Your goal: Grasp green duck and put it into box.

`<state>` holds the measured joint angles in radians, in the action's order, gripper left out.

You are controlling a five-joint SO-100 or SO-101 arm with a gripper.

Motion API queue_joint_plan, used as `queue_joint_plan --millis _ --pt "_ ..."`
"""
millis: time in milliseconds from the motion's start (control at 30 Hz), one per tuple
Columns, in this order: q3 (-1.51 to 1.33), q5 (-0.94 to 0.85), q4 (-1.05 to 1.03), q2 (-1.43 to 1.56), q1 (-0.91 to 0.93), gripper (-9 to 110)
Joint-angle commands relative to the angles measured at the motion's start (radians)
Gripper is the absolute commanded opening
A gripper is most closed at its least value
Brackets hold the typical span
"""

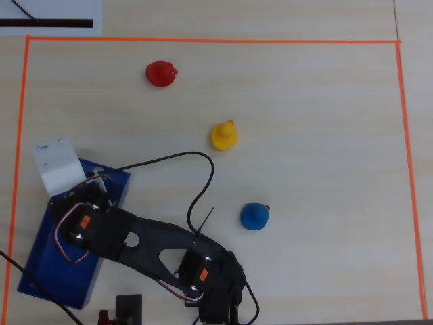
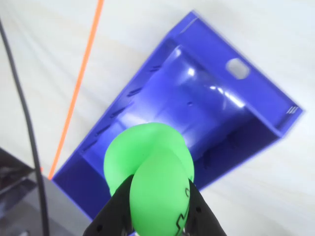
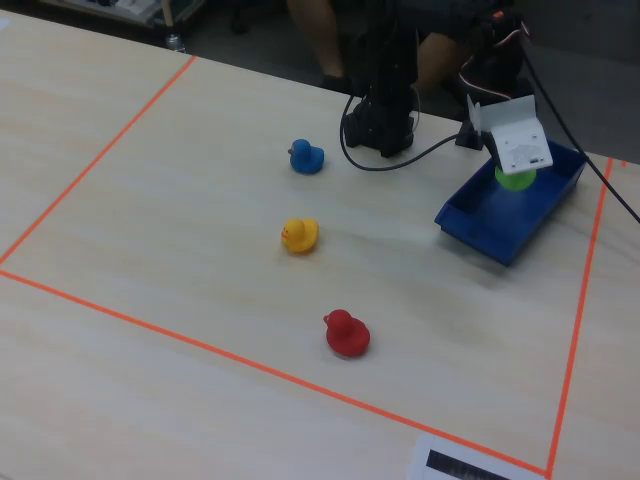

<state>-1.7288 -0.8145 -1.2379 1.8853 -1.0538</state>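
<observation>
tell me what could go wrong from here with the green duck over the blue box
1. The gripper pinches the green duck only at its upper part, so it might slip out early; it would probably still land in the box.
2. In the fixed view the duck hangs near the box's far end, so a bounce on release could carry it over that wall.
3. The black cable loops loosely across the table beside the arm and could snag when the arm pulls back.

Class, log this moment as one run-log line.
phase: carry | claw: shut on green duck | position: above box | release: not yet
</observation>
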Motion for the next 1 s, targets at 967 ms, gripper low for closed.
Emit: queue_joint_plan --millis 967 --pt "-0.413 -0.201 0.692 0.388 0.446 0"
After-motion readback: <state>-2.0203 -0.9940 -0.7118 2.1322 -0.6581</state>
